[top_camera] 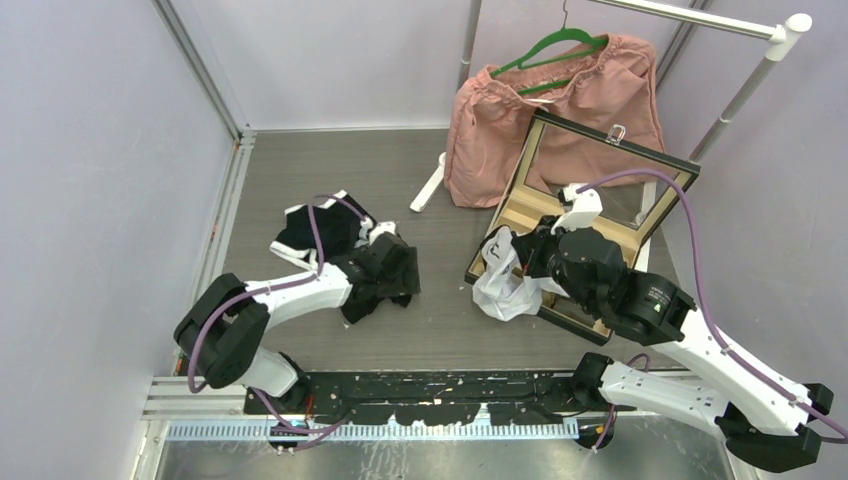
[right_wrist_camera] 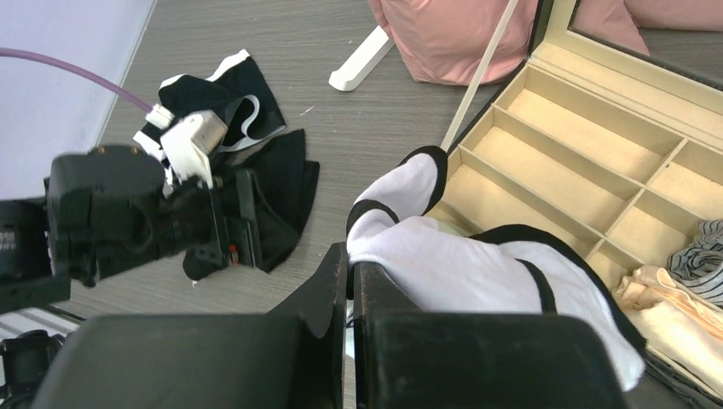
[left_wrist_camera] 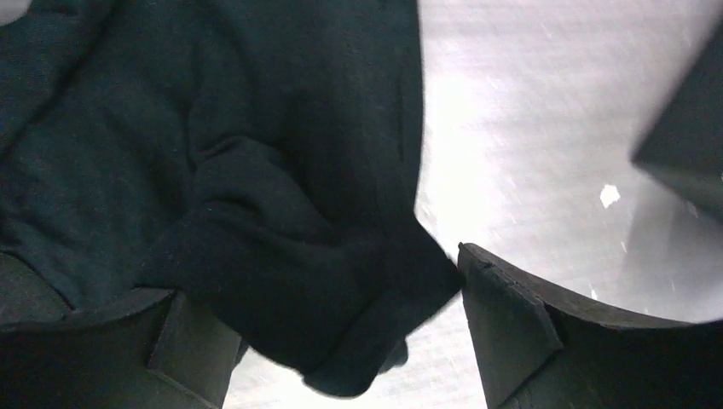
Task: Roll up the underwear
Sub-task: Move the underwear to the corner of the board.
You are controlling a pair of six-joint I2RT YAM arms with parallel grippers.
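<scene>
A bunched black underwear lies on the grey table between the wide-apart fingers of my left gripper, its edge touching the right finger; from above, the left gripper sits low over that black heap. Just behind lies another underwear, black with white trim. My right gripper is shut on a fold of the white underwear with black bands, which drapes over the front corner of the box. From above, the white underwear hangs at the box's left corner.
An open compartment box with a lid stands at the right; striped and peach cloth fill its near cells. A pink garment on a green hanger hangs behind it from a rack, whose white foot rests on the table.
</scene>
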